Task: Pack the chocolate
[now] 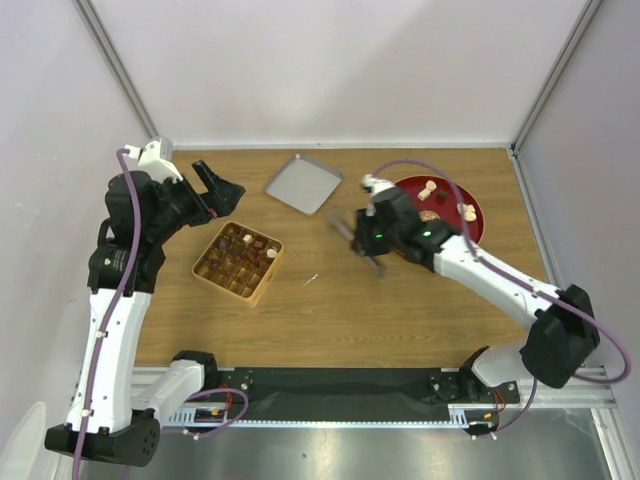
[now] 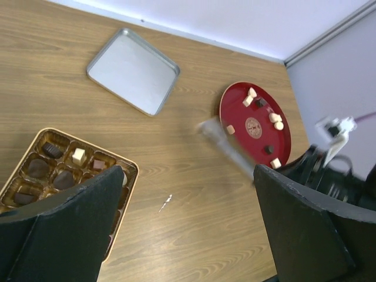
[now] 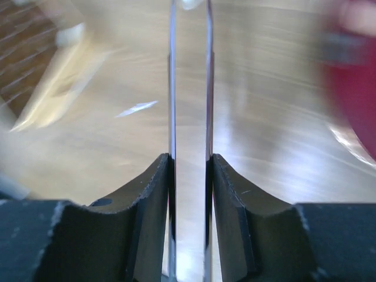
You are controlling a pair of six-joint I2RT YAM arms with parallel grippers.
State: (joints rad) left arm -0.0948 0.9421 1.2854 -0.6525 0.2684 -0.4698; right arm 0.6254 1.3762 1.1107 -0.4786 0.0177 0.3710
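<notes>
- Wooden table [image 1: 400, 300] fills the floor of the top view, with everything laid out across it.
- Left gripper [image 2: 188, 223] hovers over the far corner of the box. Its fingers are spread wide with nothing between them.
- Right gripper [image 3: 191, 161] is over mid-table, just left of the plate, pressed in on the tongs.
- Tan box [image 1: 268, 276] sits left of centre, turned corner-on, with a grid of compartments.
- Silver tray [image 1: 303, 183] lies flat near the far edge, between box and plate.
- Red plate [image 2: 249, 144] is at far right. It has a round gold emblem at its centre, too small to read.
- Tongs [image 3: 171, 88]: two thin blades, close and nearly parallel. Their long axis runs diagonally, and the tips point far-left toward the tray. The tips are too blurred to tell what, if anything, they hold.
- Chocolate [image 2: 51, 150]: dark and cream pieces fill several box compartments, and more lie scattered on the plate. They are rounds and cubes, too small to show any long axis.
- A pale scrap [image 1: 311, 280] lies just right of the box.
</notes>
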